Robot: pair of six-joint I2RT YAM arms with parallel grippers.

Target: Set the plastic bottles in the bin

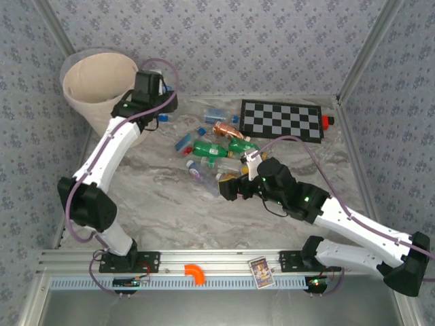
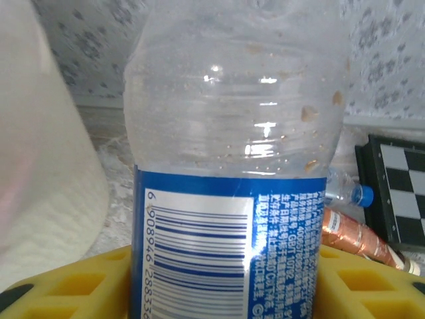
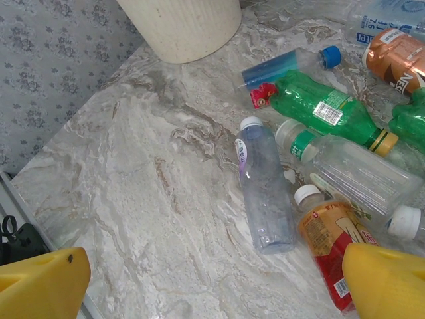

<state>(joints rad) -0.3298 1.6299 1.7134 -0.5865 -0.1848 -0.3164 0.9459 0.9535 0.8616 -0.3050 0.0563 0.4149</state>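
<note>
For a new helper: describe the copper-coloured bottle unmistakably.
Start at the black-and-white checkerboard at the far side of the table. Just off its near left corner lies the copper-coloured bottle. It alone is metallic copper; beside it lie a green bottle and clear ones.

Your marbled table (image 1: 163,204) carries the bin (image 1: 87,103), a checkerboard (image 1: 282,120) and scattered plastic bottles (image 1: 212,150) at its middle

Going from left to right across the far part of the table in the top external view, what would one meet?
The bin → left gripper, shut on a blue-labelled bottle → checkerboard → small red object at its right end.
</note>
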